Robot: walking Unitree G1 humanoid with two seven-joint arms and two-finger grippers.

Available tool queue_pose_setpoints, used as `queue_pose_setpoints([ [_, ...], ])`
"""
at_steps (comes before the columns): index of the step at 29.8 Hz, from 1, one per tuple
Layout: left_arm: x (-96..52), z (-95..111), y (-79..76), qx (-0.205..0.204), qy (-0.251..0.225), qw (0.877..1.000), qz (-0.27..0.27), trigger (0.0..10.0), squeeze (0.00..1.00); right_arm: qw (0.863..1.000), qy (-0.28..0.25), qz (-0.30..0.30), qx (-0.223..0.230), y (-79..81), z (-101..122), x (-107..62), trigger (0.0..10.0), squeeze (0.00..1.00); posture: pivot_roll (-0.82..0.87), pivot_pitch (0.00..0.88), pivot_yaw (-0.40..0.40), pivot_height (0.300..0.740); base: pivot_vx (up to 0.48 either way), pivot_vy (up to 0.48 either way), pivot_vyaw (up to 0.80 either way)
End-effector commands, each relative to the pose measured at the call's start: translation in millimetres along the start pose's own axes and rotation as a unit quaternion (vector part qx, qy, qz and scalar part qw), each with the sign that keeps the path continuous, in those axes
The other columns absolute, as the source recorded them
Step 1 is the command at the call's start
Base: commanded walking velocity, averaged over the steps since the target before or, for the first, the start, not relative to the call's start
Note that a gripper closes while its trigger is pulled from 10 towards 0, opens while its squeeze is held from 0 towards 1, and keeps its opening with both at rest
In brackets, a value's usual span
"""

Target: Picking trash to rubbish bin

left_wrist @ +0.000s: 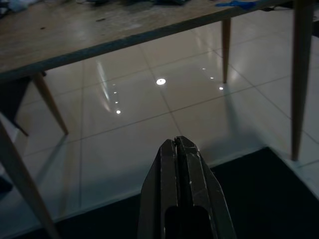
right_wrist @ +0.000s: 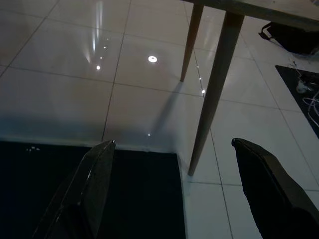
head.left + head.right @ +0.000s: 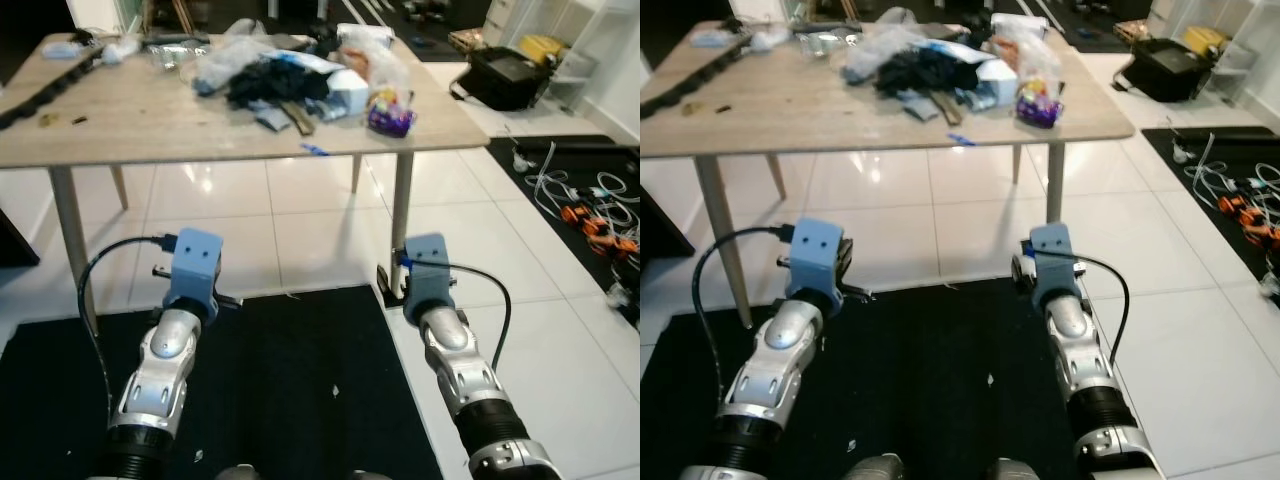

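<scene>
Over a black mat [image 3: 290,380], the left gripper [image 1: 180,144] hangs with fingers pressed together, empty; the right gripper [image 2: 174,149] holds its fingers wide apart, empty. Ahead, trash [image 3: 300,75] lies piled on the wooden table [image 3: 150,120], white tiled floor [image 3: 300,220] beneath.

Open white floor [image 3: 250,220] spans mid-frame under the table [image 3: 130,120]; its legs [image 3: 403,225] bar passage, and clutter [image 3: 300,70] crowds the upper centre tabletop.

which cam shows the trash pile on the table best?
Left eye view: the trash pile sits whole on the table. Right eye view shows it too, nearer the top edge. Left wrist view catches just a sliver; right wrist view looks under the table.
</scene>
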State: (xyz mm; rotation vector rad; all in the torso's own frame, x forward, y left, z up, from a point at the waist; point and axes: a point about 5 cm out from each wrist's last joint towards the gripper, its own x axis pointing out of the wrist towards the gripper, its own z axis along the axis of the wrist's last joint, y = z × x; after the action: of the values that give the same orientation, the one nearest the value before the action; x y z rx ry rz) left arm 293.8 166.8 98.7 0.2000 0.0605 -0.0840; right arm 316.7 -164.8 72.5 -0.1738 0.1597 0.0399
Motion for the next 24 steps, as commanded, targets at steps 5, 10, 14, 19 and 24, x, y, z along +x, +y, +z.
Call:
queue_pose_setpoints([
  [5,-0.7,0.1,-1.9,0.007,0.001,1.000,-0.007,10.0,0.00,0.999,-0.029,-0.026,0.008,-9.7,9.0,0.5,10.0,0.00,0.04,0.010,-0.036,0.740,0.281,0.000,0.00],
  [10,-0.3,1.5,-2.3,0.007,-0.002,1.000,-0.007,10.0,0.00,0.999,-0.031,-0.033,0.018,-13.5,9.7,1.0,10.0,0.00,0.04,0.011,-0.037,0.740,0.282,0.000,-0.16],
  [14,0.0,2.2,-2.9,0.008,-0.003,1.000,-0.008,10.0,0.00,0.999,-0.027,-0.037,0.015,-15.1,9.0,1.1,10.0,0.00,0.04,0.013,-0.039,0.740,0.281,0.000,-0.80],
  [19,-0.2,2.2,-3.1,0.008,-0.003,1.000,-0.008,10.0,0.00,0.999,-0.031,-0.042,0.015,-16.2,9.5,1.1,10.0,0.00,0.04,0.014,-0.038,0.740,0.281,0.000,-0.55],
  [24,0.0,2.5,-3.1,0.008,-0.004,1.000,-0.008,10.0,0.00,0.998,-0.035,-0.046,0.013,-17.0,10.3,0.9,10.0,0.00,0.04,0.014,-0.039,0.740,0.283,0.000,0.00],
])
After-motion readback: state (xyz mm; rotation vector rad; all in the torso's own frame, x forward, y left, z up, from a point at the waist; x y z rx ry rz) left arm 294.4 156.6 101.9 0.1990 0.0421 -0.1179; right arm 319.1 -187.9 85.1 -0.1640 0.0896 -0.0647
